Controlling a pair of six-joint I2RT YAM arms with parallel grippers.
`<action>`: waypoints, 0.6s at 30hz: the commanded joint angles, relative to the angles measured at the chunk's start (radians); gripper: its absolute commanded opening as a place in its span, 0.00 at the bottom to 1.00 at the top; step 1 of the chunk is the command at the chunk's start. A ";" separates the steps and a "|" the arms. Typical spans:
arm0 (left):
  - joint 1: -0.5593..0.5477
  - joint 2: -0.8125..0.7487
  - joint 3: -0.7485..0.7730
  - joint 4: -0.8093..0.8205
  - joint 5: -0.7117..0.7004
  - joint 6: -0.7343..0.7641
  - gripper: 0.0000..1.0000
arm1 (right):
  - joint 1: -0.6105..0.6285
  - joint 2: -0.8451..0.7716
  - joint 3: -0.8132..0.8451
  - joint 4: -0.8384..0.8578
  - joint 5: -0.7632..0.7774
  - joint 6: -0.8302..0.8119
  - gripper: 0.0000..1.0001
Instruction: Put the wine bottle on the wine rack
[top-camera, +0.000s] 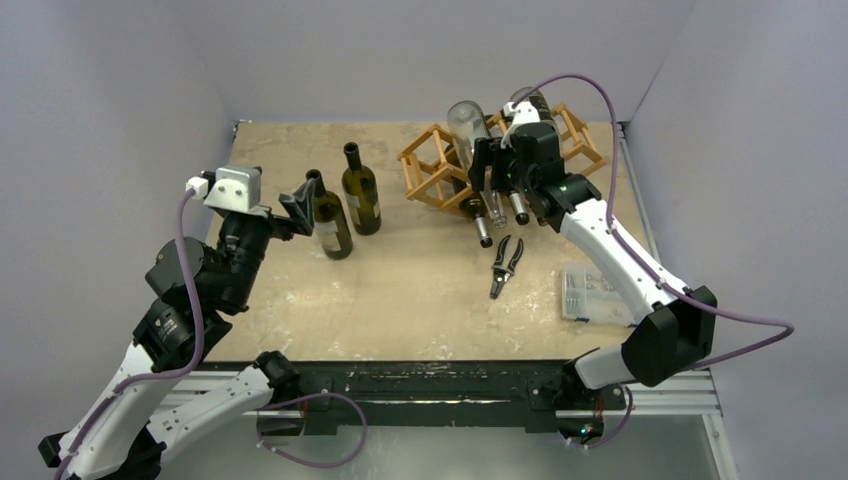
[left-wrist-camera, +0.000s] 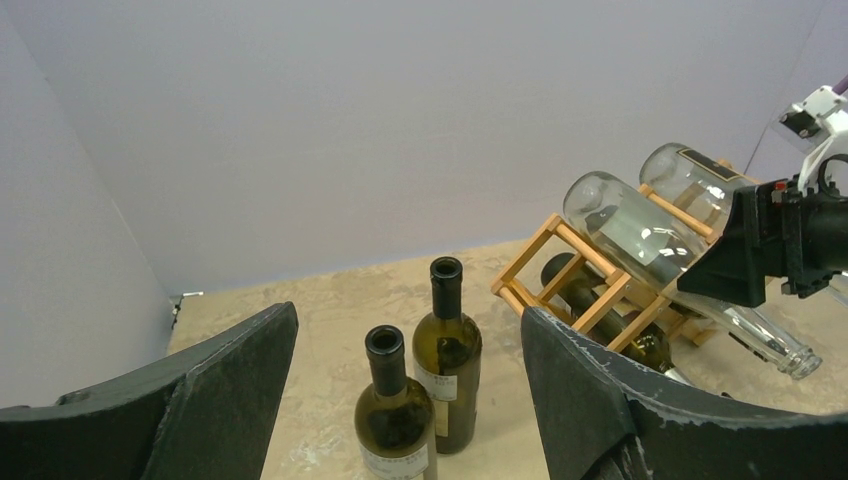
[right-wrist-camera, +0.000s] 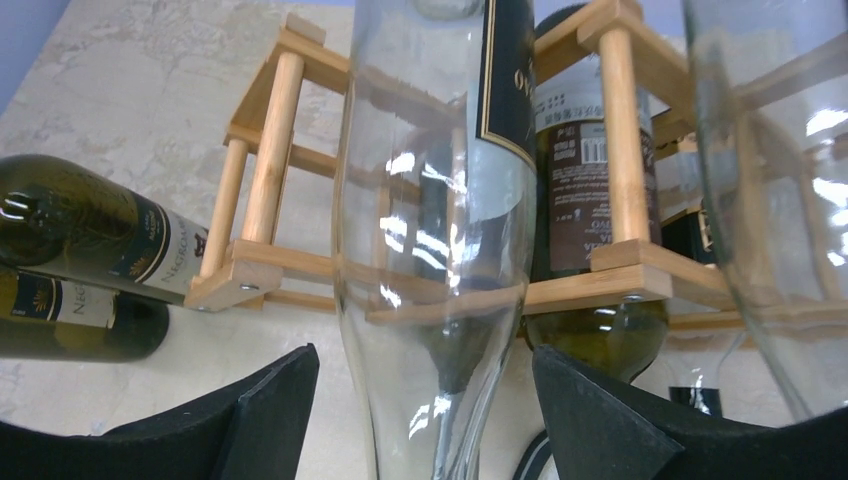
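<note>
Both my grippers are open: right gripper (right-wrist-camera: 420, 355) straddles the clear bottle (right-wrist-camera: 440, 250), which the wine rack (right-wrist-camera: 280, 130) carries; left gripper (left-wrist-camera: 410, 315) hangs empty.

Pliers (top-camera: 507, 265) lie on a tan table (top-camera: 420, 295), near a clear plastic box (top-camera: 592, 296).

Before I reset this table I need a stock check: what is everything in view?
upright dark green glass wine bottles: two, table's left-centre
light-brown wooden lattice wine rack: one, far right of centre
clear glass bottles: two, lying atop the rack
racked dark green bottle: at least one, lower cell
black-handled pliers: one, before the rack
clear plastic compartment box: one, right edge
beige table: one
left gripper: black, open, by the upright bottles
right gripper: black, open, straddling a clear bottle's neck
</note>
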 joint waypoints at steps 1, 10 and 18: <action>0.007 -0.012 0.028 0.008 0.013 -0.023 0.82 | 0.002 -0.059 0.076 0.040 0.053 -0.039 0.83; 0.007 -0.029 0.026 0.008 0.028 -0.031 0.83 | 0.028 -0.119 0.113 0.177 -0.078 -0.026 0.91; 0.006 -0.043 0.005 0.040 -0.011 -0.005 0.85 | 0.226 0.094 0.365 0.171 -0.033 -0.059 0.92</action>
